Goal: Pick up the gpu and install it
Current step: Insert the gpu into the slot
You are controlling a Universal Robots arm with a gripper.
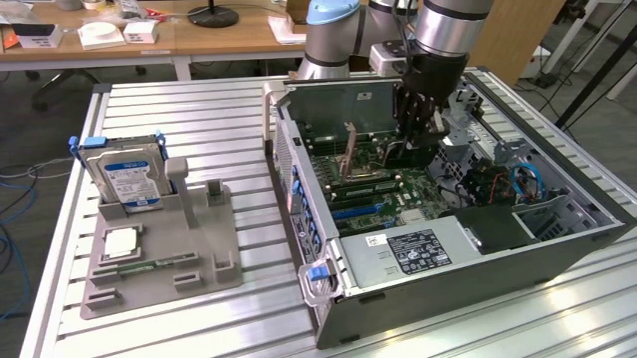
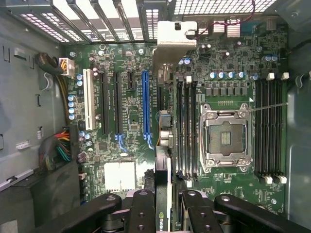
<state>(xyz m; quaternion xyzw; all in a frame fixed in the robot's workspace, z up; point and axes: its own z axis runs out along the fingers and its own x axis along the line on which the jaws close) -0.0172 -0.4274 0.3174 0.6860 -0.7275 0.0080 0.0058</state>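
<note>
A: Pincer (image 2: pixel 164 196) first. Its black jointed fingers (image 2: pixel 141 208) are clenched on either face of the gpu (image 2: pixel 164 165), a black-shrouded graphics card seen edge-on, with a green logo showing between them. Grasped, not released.

B: Agreed. On the exterior view's clock face the pincer (image 1: pixel 423 123) is at two o'clock from centre. It is down inside the open grey metal tower case (image 1: pixel 478 291), hanging from the silver-and-black arm (image 1: pixel 448 26).

A: Key relation. The card's long axis runs straight out from the pincer to its silver metal end bracket (image 2: pixel 176 34), which is near the slotted rear wall (image 2: pixel 97 14) of the case. That axis is parallel to the long blue expansion slot (image 2: pixel 146 104) on the green motherboard (image 2: pixel 133 63). The card appears just beside the blue slot, on the side nearer the black memory slots (image 2: pixel 187 131). Judgement: held over the board, not seated. Whether it touches the board, cannot tell.

B: Neighbours: two black expansion slots (image 2: pixel 118 104) and a white one (image 2: pixel 87 99) lie on the blue slot's other side. The square silver processor socket (image 2: pixel 227 136) is beyond the memory slots. In my judgement the nearest obstructions are the memory slots and the rear wall.

A: Outside the case, exterior clock again. A thick silver hard drive with a blue-white label (image 1: pixel 124 175) is at nine o'clock. It stands upright in a grey moulded holder (image 1: pixel 169 272) on the slatted aluminium table (image 1: pixel 199 112). It is well apart from the pincer and not in the way.
</note>
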